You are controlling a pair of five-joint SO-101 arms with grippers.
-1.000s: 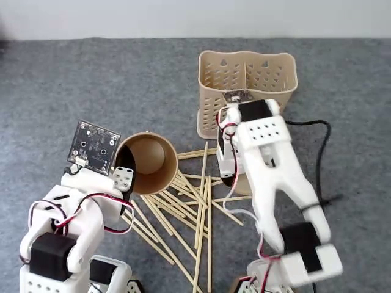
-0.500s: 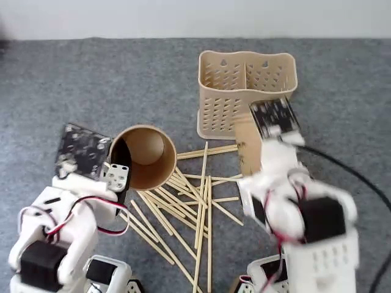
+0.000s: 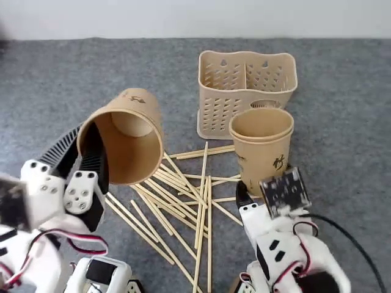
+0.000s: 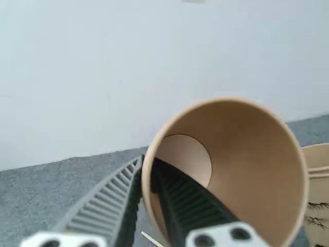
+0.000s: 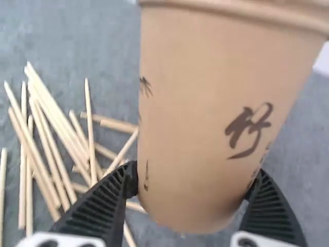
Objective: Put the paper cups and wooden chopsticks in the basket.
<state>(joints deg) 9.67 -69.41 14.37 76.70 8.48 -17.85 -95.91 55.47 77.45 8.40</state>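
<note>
The upright paper cup [image 3: 263,152] bears dark brush-script marks, not readable.

Raised, the left gripper [image 3: 85,137] pinches the tipped cup [image 3: 131,131]; also raised, the right gripper [image 5: 187,193] clasps the upright cup [image 5: 205,103].

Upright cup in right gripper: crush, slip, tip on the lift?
Probably light: the upright paper cup looks empty from the high view. Its paper wall may dent under a hard squeeze. The right gripper holds it low, near the base, so the tall top could tilt, or the smooth taper could slip.
</note>
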